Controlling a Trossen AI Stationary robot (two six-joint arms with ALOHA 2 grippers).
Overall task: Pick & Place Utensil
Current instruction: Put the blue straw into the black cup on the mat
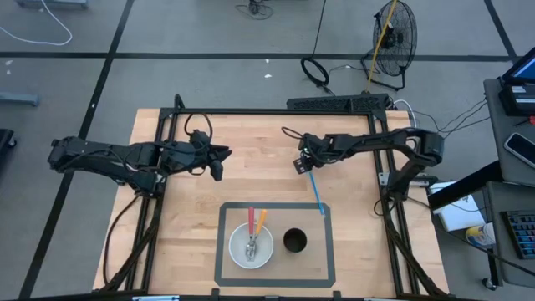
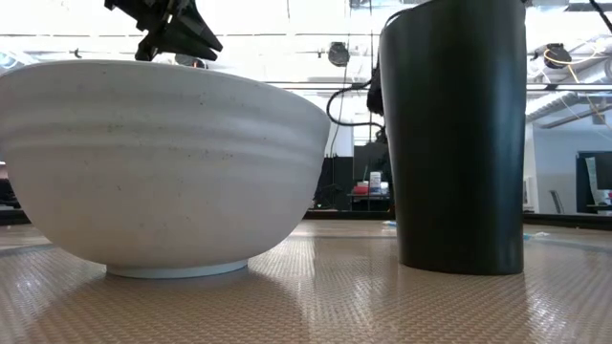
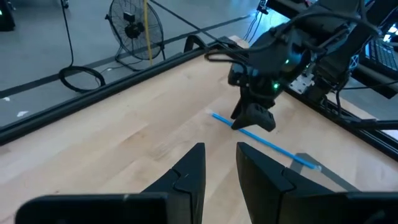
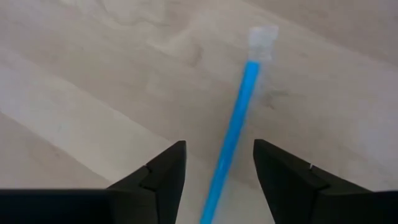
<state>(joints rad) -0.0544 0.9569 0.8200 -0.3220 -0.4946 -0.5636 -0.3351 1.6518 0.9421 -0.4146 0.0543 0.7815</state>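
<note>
Right end effector (image 1: pixel 304 163) is hovering with fingers apart over the far end of the blue utensil (image 1: pixel 316 191), whose length is running toward the taped rectangle's back right corner, the left arm waiting farther off.

A white bowl (image 1: pixel 251 247) and a black cup (image 1: pixel 294 242) are set inside a taped rectangle (image 1: pixel 328 251) on the wooden counter (image 1: pixel 251 159); a blue utensil (image 1: pixel 317 192) is laid across its corner.
</note>
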